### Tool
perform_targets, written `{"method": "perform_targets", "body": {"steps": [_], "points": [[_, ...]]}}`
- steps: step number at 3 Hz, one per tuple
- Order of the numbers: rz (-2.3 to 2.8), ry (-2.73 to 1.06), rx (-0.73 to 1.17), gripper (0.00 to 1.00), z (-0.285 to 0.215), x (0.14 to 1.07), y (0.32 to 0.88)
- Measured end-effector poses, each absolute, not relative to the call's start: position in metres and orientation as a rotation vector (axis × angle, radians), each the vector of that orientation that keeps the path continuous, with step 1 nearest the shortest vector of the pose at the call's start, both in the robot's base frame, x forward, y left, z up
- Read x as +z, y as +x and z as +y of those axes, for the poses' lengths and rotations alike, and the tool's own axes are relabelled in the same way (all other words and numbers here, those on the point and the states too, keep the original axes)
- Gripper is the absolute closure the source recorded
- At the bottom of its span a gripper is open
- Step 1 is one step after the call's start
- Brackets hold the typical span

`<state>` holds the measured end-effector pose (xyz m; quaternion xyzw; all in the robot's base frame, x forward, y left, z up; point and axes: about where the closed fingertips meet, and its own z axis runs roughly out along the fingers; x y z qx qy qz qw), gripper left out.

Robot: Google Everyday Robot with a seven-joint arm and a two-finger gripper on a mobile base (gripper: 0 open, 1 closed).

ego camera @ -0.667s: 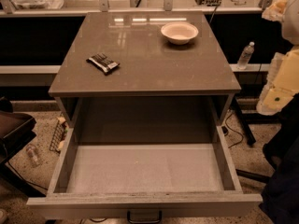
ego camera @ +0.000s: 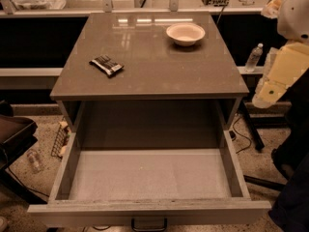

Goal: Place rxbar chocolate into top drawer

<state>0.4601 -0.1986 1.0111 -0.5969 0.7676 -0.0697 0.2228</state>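
Note:
The rxbar chocolate [ego camera: 106,65] is a small dark bar with white patches. It lies flat on the left part of the grey cabinet top [ego camera: 149,76]. The top drawer [ego camera: 149,175] is pulled fully open below it, showing a plain grey floor with nothing in it and a dark handle [ego camera: 148,224] on its front. My gripper [ego camera: 268,92] is the cream-coloured part hanging at the right edge of the view, beside the cabinet's right side. It is well away from the bar and holds nothing that I can see.
A cream round bowl [ego camera: 185,33] stands at the back right of the cabinet top. A plastic bottle [ego camera: 254,57] stands beyond the right side. Cables, a table leg and a dark chair [ego camera: 14,134] are on the floor around the cabinet.
The arm at the right has shifted slightly left and up. The bar, bowl and drawer have not moved.

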Motion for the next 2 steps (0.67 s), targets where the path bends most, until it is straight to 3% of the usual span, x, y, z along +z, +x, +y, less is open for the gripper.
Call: {"method": "perform_targets", "body": {"steps": [2], "points": [[2.119, -1.373, -0.121, 0.0, -0.177, 0.992, 0.585]]}}
